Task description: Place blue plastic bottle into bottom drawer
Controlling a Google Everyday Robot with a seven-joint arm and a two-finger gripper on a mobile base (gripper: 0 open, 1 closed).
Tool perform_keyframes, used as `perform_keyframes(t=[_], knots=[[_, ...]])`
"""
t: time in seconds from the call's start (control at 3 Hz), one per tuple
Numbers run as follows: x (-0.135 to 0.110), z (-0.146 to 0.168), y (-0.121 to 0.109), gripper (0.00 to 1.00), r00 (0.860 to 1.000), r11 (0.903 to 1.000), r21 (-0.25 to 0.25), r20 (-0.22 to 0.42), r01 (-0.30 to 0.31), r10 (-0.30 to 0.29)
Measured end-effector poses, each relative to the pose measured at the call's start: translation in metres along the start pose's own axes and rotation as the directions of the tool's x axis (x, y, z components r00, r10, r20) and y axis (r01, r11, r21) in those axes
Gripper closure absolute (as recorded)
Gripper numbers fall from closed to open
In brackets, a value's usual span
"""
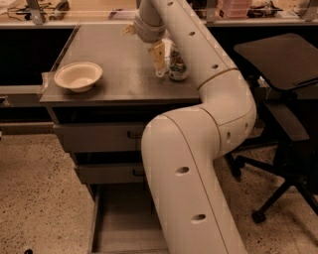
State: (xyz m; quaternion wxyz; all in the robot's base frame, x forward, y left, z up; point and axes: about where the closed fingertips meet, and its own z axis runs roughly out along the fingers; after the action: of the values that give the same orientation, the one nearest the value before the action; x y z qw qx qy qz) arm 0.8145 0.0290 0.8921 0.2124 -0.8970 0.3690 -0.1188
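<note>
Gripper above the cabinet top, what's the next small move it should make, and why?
Probably lower the gripper a little further, onto the bottle, and take hold of it. The gripper hangs just over the cabinet top, right beside the soda can, and the pale bottle shows only partly behind it. The bottom drawer already stands open below.

I see an office-like lab: a grey drawer cabinet, a rolling chair to the right, cluttered benches far back. The gripper hangs over the cabinet top.

A bowl and soda can sit on cabinet top, pincer above.
</note>
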Motion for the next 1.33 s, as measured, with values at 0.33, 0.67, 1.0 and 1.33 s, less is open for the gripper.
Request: perform_keyframes(t=[0.33,0.67,1.0,1.33], knots=[[0.01,0.001,0.01,0.0,0.998,0.9982,0.0,0.005,0.06,-0.06],[0.014,0.002,0.016,0.0,0.995,0.9946,-0.002,0.008,0.104,-0.104],[0.015,0.007,0.016,0.0,0.988,0.9881,0.003,0.016,0.154,-0.154],[0.017,0.013,0.018,0.0,0.981,0.9816,0.005,0.023,0.191,-0.191]])
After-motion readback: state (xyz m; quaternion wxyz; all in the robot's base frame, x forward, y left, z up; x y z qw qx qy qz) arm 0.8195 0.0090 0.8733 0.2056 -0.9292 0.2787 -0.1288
